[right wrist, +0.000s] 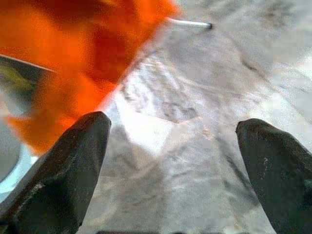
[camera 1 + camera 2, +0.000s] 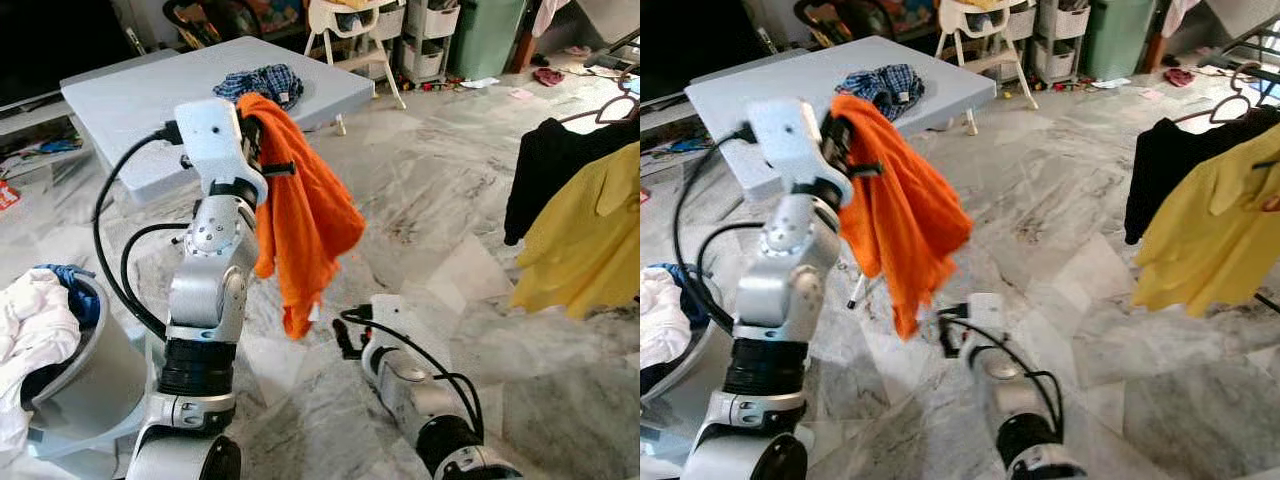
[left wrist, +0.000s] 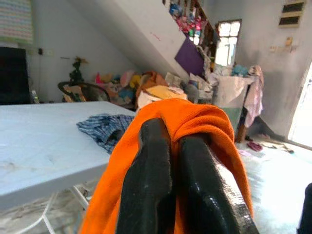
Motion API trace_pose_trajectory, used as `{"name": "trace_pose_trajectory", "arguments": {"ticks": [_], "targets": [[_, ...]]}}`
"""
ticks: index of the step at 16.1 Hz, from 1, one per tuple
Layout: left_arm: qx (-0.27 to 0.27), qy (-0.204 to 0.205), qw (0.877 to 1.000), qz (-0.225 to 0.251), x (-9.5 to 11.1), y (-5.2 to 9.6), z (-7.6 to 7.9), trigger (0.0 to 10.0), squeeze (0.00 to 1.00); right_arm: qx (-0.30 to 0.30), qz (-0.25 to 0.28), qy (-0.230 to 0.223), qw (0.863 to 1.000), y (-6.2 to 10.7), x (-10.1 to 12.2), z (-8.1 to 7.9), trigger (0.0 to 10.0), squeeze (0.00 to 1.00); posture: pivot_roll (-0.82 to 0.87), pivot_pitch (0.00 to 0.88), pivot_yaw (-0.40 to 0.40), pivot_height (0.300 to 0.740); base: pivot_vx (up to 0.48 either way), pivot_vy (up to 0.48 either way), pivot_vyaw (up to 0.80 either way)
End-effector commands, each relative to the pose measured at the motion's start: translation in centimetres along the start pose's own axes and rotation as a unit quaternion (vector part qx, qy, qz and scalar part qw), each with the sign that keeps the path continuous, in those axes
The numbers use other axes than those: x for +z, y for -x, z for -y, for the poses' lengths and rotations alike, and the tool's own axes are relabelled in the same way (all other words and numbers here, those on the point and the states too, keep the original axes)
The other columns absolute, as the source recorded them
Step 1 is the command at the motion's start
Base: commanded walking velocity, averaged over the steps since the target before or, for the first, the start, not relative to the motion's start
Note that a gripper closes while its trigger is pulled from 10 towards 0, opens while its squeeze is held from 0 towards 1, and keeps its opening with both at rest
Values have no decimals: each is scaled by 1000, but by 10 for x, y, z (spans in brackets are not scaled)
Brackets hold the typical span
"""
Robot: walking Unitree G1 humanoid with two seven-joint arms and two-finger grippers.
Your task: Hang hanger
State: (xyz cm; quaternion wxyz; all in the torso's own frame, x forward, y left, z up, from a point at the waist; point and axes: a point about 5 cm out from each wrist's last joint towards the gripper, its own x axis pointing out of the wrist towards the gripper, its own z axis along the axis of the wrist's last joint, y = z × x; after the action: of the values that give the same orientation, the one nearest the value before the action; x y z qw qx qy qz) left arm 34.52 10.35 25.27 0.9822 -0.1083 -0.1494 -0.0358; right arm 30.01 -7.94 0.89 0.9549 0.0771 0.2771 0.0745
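My left arm is raised, and my left gripper (image 2: 266, 142) (image 3: 170, 132) is shut on an orange garment (image 2: 312, 222) that drapes over its fingers and hangs down above the floor. The right gripper (image 2: 344, 337) (image 1: 175, 129) is low over the marble floor, just below the hem of the orange garment (image 1: 58, 48), open and holding nothing. At the right, a black garment (image 2: 550, 160) and a yellow shirt (image 2: 585, 240) hang side by side on a rack, and a hanger (image 2: 1230, 103) pokes out above them.
A grey folding table (image 2: 130, 100) with a blue plaid cloth (image 2: 262, 83) stands behind my left arm. A laundry basket (image 2: 95, 390) with white and blue clothes is at the lower left. A high chair (image 2: 350, 25) and storage drawers stand at the back.
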Motion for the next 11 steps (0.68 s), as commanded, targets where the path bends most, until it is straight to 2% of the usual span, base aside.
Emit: {"name": "trace_pose_trajectory", "arguments": {"ticks": [1, 2, 3, 5, 6, 8, 9, 10, 11], "targets": [[-4, 5, 1000, 17, 13, -2, 4, 10000, 0, -6, -2, -17, 1000, -2, 4, -5, 10000, 0, 11, 0, 83, 740, 0, 0, 0], [-2, 11, 1000, 15, 14, -2, 4, 10000, 0, -12, -3, -33, 999, -4, 7, -7, 10000, 0, 13, 0, 83, 740, 0, 0, 0], [8, 41, 999, 3, 14, -3, 4, 10000, 0, -4, -2, -66, 998, -6, 11, -13, 10000, 0, 12, 0, 85, 740, 0, 0, 0], [7, 50, 999, -3, 14, -3, 6, 10000, 0, 5, -8, -89, 996, -6, 11, -17, 10000, 0, 15, 0, 88, 740, 0, 0, 0], [-2, 61, 998, -9, 14, -2, 9, 10000, 0, 25, -14, -124, 992, -7, 11, -24, 10000, 0, 17, 0, 88, 740, 0, 0, 0], [-16, 60, 998, -18, 11, -1, 16, 10000, 0, 92, -34, -124, 987, -6, 7, -44, 10000, 0, 28, 0, 91, 740, 0, 0, 0], [-22, 52, 998, -18, 9, 0, 17, 10000, 0, 111, -44, -118, 986, -5, 4, -49, 10000, 0, 34, 0, 89, 740, 0, 0, 0], [-24, 45, 999, -17, 8, 0, 17, 10000, 0, 129, -49, -101, 985, -4, 1, -52, 10000, 0, 37, 0, 89, 740, 0, 0, 0], [-25, 39, 999, -22, 4, 1, 15, 10000, 0, 126, -46, -74, 988, -3, -2, -46, 10000, 0, 38, 0, 86, 740, 0, 0, 0]]}}
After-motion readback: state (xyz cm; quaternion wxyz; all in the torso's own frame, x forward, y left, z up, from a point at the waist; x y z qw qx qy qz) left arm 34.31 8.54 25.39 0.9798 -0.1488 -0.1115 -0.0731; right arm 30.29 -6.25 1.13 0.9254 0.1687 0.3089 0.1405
